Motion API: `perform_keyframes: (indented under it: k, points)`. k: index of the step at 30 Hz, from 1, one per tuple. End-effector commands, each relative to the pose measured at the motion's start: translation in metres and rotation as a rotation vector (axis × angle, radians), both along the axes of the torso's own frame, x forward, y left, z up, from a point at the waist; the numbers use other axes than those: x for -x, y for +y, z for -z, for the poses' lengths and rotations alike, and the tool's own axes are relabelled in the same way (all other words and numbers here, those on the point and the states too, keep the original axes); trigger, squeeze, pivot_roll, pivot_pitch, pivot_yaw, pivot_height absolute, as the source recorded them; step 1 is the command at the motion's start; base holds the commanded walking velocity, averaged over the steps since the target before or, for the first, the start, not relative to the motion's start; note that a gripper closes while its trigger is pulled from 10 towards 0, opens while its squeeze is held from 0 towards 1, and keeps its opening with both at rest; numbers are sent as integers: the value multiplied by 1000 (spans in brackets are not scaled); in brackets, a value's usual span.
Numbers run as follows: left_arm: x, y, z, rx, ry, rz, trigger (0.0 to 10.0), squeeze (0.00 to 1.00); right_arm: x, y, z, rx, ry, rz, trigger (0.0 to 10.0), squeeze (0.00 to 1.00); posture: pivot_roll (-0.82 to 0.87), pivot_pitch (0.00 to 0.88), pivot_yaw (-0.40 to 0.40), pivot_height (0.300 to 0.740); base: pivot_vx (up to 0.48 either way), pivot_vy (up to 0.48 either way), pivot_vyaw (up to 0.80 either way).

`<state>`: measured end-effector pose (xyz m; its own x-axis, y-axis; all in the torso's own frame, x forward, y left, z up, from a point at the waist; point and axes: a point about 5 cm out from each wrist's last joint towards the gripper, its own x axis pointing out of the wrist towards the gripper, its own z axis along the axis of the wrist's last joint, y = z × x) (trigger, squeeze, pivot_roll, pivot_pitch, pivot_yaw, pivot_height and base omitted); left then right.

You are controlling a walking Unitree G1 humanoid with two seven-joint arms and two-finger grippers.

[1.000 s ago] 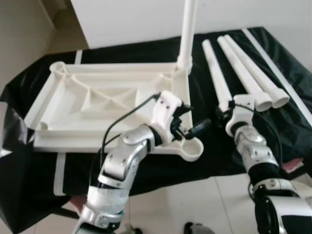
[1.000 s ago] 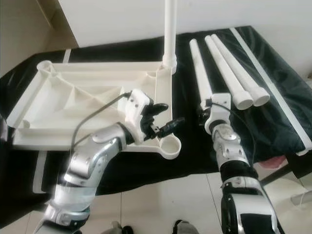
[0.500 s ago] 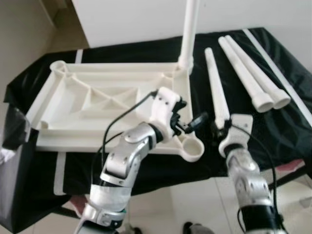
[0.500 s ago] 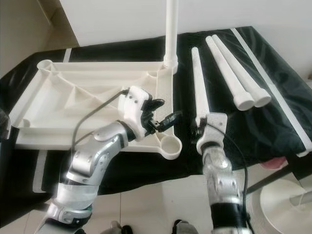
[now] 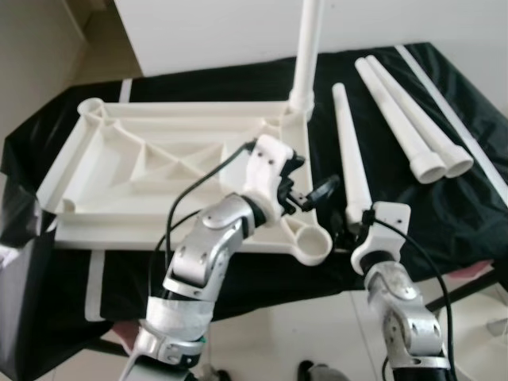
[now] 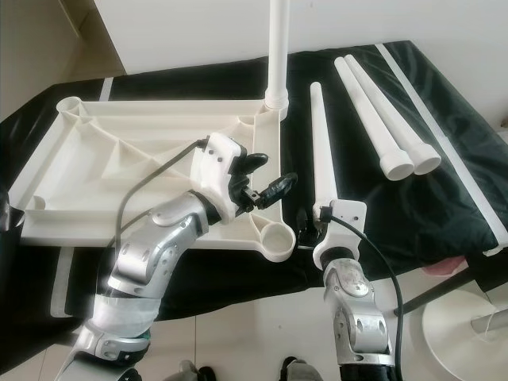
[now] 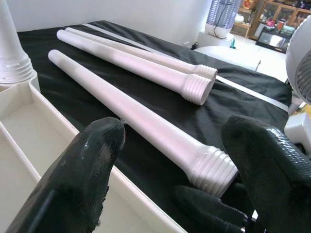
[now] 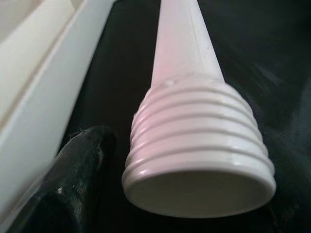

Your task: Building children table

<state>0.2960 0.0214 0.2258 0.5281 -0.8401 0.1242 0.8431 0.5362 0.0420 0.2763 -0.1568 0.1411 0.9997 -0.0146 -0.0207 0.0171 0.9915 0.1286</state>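
Dragged toward the front edge of the black-draped tabletop (image 5: 444,206) since a second ago, the long white tapered plastic leg (image 5: 348,163) lies loose with its ribbed threaded end by the right claw (image 5: 349,232). The left claw (image 5: 311,184), fingers apart, hovers over the upturned white plastic table frame's (image 5: 159,171) near-right corner.

**What is on the black counter**

The counter (image 5: 143,278) has a black cloth over it. A big white table top (image 5: 175,167) lies upside down on it, with one white leg (image 5: 308,48) standing up at its far corner. Beside it lies one loose leg (image 6: 321,151). Farther right, two more legs (image 6: 381,115) lie side by side, touching. A long thin white strip (image 6: 444,135) lies near the counter's right edge.
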Motion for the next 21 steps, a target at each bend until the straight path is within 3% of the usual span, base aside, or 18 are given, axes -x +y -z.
perform_keyframes:
  k: [1,5,6,10,19,20,21]
  points:
    - [-1,0,1,-4,-6,-20,10000,0,-1,5,-13,-12,-53,-27,10000,1000,-105,146,46,740,0,0,0]
    - [1,3,1,-13,-15,-6,10000,0,-3,4,-27,-19,-118,-20,10000,1000,-99,141,44,740,0,0,0]
    - [5,4,3,-19,-15,18,10000,0,-5,4,-32,-27,-137,-20,10000,0,-94,138,41,740,0,0,0]
    - [17,7,9,-71,-37,101,10000,0,-10,6,-40,-53,-164,-37,10000,0,-79,130,39,740,0,0,0]
    - [27,6,14,-97,8,186,10000,0,-26,4,-45,-67,-148,-37,10000,0,-71,134,48,740,0,0,0]
    - [41,5,18,-122,39,287,10000,0,-40,-1,-45,-78,-102,-17,10000,0,-64,140,51,740,0,0,0]
    - [41,5,18,-122,39,287,10000,0,-40,-1,-45,-78,-102,-17,10000,0,-64,140,51,740,0,0,0]
